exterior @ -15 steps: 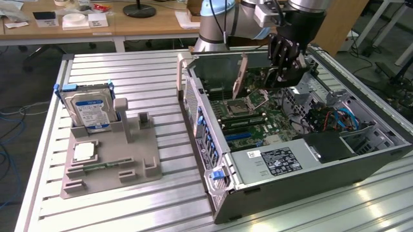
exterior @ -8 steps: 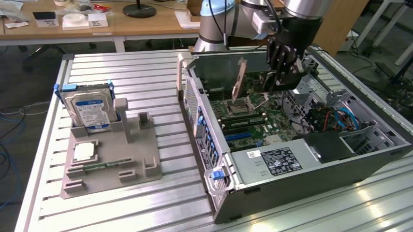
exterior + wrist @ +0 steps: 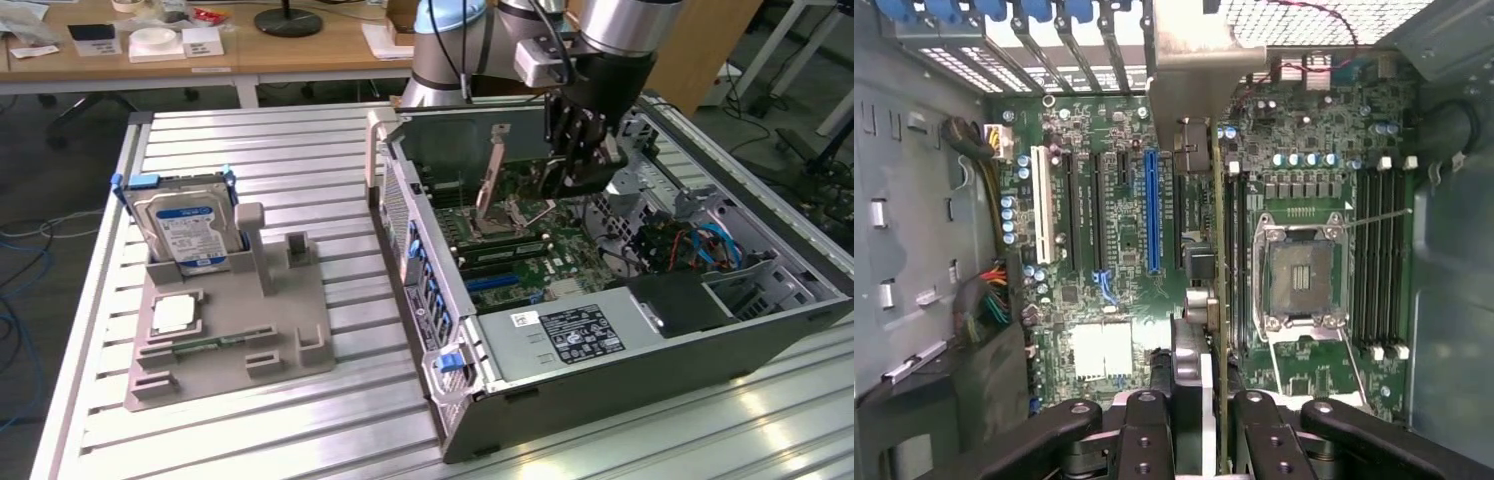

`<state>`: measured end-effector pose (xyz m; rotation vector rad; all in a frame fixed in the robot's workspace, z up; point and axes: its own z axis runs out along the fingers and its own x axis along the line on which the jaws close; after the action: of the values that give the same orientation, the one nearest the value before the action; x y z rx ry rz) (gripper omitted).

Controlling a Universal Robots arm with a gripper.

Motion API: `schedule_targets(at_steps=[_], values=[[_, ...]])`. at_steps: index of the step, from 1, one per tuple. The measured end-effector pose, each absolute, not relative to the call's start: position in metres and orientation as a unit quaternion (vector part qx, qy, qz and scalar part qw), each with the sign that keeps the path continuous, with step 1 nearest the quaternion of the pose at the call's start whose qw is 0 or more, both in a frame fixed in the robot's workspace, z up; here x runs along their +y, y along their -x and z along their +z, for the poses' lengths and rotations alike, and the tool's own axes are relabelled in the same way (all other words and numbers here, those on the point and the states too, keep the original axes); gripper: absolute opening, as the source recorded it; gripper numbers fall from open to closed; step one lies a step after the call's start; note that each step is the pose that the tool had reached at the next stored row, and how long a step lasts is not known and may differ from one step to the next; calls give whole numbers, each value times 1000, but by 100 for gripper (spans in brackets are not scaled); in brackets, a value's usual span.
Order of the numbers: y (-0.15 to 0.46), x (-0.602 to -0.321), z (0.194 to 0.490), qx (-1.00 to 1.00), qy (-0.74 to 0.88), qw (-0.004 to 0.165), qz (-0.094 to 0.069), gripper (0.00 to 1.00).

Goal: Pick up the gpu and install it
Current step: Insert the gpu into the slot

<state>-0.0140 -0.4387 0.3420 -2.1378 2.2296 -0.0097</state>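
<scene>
Green gpu (image 3: 1216, 250) upright, gripped within the pincer (image 3: 1204, 405)

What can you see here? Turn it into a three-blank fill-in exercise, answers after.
The black claw is shut on the thin green-board gpu card with silver bracket inside the open grey computer ____.
The thick silver hard drive with blue-white label stands ____ in the grey holder.
The green motherboard has one white expansion slot and one ____ one.
Missing: case, upright, blue.
</scene>
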Motion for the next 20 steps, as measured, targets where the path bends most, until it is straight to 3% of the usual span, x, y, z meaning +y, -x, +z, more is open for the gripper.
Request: schedule_targets(at_steps=[20], values=[[30,-445,316,735,678,25,-4,28]])
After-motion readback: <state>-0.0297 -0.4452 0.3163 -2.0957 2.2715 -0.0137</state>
